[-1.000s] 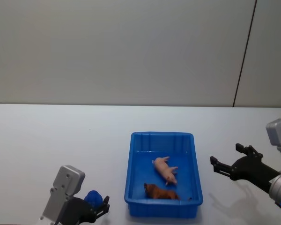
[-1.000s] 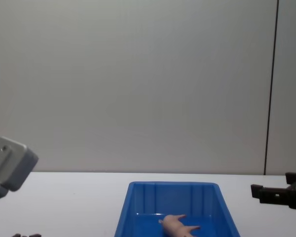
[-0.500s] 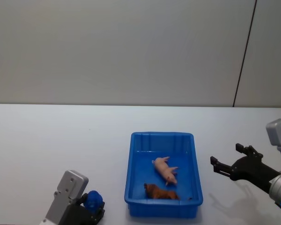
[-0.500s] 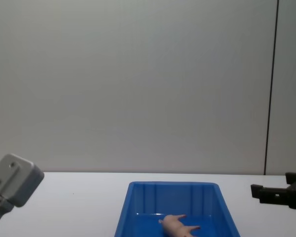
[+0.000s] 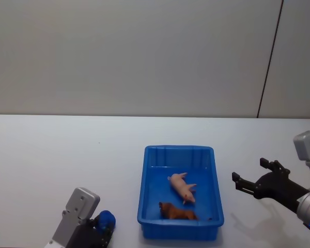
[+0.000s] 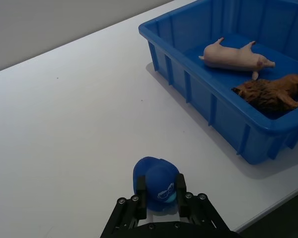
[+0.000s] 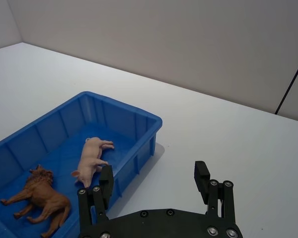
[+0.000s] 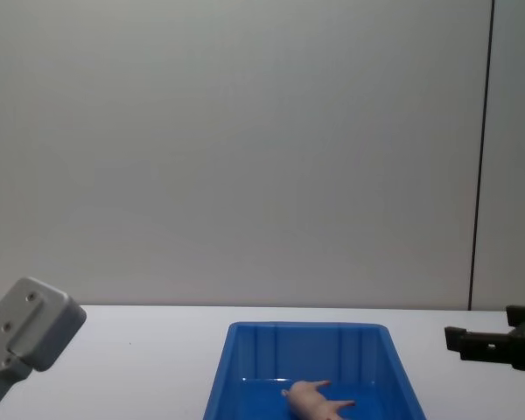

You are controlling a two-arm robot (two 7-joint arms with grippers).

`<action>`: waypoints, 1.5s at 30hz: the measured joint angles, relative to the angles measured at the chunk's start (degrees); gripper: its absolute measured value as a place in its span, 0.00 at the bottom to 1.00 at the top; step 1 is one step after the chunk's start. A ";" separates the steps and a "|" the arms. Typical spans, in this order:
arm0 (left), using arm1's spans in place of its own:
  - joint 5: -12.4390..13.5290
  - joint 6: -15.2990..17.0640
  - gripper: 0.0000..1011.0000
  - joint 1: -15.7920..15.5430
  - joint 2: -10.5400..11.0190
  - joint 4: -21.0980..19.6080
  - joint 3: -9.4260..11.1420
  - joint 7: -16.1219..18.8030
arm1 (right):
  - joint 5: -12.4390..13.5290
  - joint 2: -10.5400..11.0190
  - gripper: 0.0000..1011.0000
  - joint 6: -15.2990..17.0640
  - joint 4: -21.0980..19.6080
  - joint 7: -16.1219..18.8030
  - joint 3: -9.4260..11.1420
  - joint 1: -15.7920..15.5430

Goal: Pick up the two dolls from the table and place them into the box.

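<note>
2 dolls (image 5: 182,187) in box (image 5: 179,152), left tool (image 6: 159,192) gripping blue figure (image 6: 156,182)

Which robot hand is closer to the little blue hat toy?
Left. The left gripper has its jaws around the blue hat toy on the table. The right gripper hovers open beyond the box.

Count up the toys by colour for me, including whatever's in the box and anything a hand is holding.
Pink: 1, the pig lying in the blue box
Brown: 1, the lion lying in the box
Blue: 1, the small toy gripped by the left hand
Total: 3
</note>
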 joint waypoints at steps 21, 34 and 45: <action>5.56 -1.47 0.21 -2.65 -0.65 -4.84 -0.91 -2.77 | 0.00 0.00 0.99 0.00 0.00 0.00 0.00 0.00; 9.61 -3.96 0.14 -7.71 -4.80 -4.53 -0.08 -7.69 | -0.01 0.00 0.99 0.00 0.00 0.00 0.00 0.00; 10.96 -6.01 0.43 -10.78 -7.58 -2.67 0.48 -10.83 | 0.00 0.00 0.99 0.00 0.00 0.00 0.00 0.00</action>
